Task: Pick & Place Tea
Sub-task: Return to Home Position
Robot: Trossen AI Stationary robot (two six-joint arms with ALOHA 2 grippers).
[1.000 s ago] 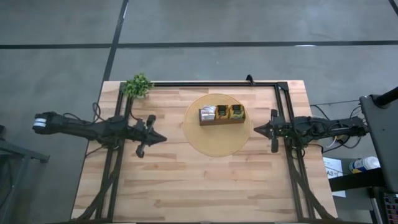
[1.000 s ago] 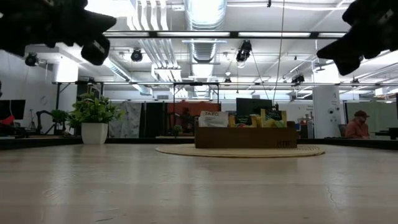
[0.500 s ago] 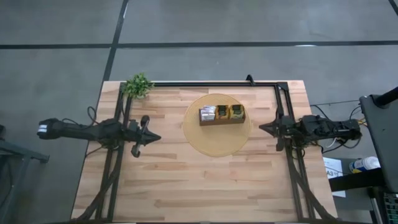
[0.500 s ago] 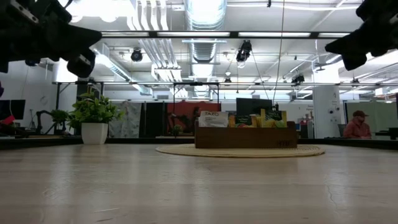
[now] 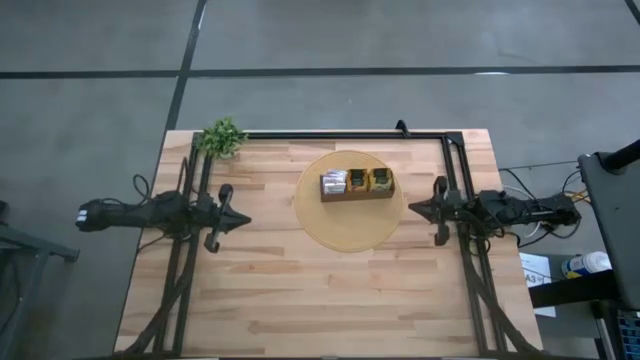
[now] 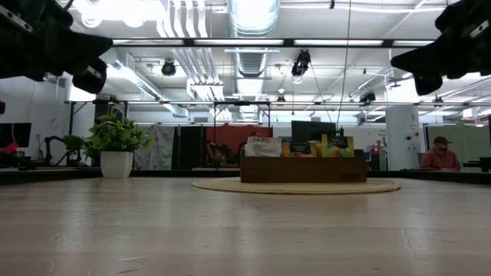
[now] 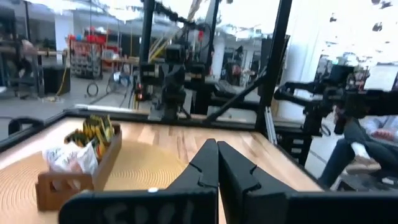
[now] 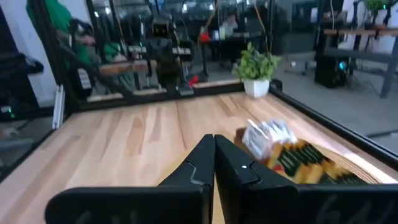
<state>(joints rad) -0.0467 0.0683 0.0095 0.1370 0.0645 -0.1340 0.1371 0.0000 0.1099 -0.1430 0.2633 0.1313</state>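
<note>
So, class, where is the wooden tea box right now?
High view: the wooden box sits on the round mat near the middle, right of the potted plant.

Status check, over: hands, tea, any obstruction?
Left hand shut, empty, over wooden table, left side. Right hand shut, empty, right side. Small square tea sachets in brown three-compartment wooden box on round tan mat. Nothing between hands and box.

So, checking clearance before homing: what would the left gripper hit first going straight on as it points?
Likely the right gripper, facing it: the raised left gripper would pass over the round mat, beside the wooden box. Relative height is unclear.
</note>
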